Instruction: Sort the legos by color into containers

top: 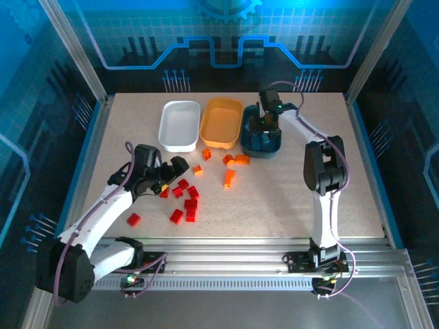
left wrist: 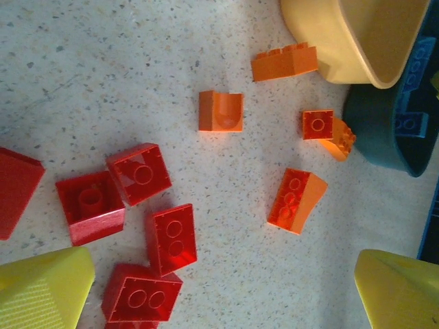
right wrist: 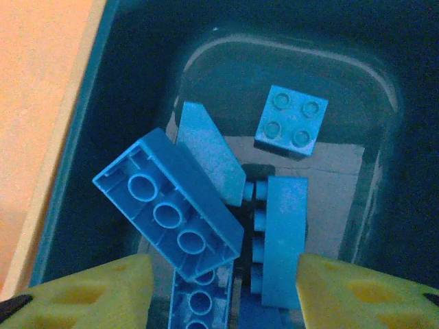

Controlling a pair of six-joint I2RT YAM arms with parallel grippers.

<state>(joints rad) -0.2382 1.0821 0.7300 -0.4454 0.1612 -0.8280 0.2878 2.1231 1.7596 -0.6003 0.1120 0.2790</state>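
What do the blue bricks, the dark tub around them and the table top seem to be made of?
Blue bricks: moulded plastic, smooth and glossy; crisp studs and hollow tubes underneath.
Dark teal tub: probably plastic too; soft sheen on rounded walls.
Table top: speckled, matte, stone-like; whether laminate or composite is unclear.

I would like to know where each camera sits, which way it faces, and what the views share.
Top external: above and behind the arms, looking down on the table; both arms show.
Left wrist: on the left arm, facing down on red bricks and orange bricks; left gripper fingers at the bottom corners.
Right wrist: on the right arm, facing down into the dark teal tub of blue bricks; right gripper fingers at the bottom.
Shared: all three show the dark teal tub.
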